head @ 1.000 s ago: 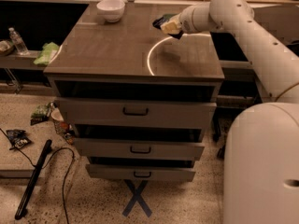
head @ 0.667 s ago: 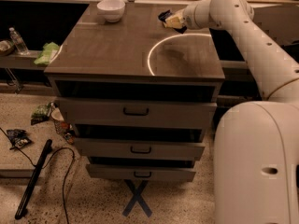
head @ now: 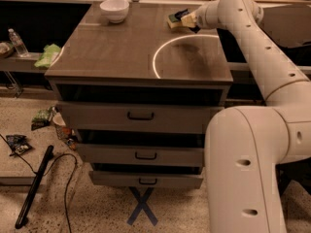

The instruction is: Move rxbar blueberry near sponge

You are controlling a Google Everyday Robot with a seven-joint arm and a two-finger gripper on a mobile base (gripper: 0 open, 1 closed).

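Note:
My gripper is at the far right of the cabinet top, reached in from the right. It is opening to let go of the rxbar blueberry, a dark flat bar that sticks out to the left of the fingers, low over the surface. The sponge, yellow with a dark green layer, lies right beside and just below the bar, partly covered by the gripper. I cannot tell whether the bar touches the sponge.
A white bowl stands at the far left of the top. A light green cloth and a water bottle lie on a low shelf to the left. Snack bags and a black stick lie on the floor.
My gripper has moved with the dark bar toward the back of the cabinet top and now sits right beside the sponge.

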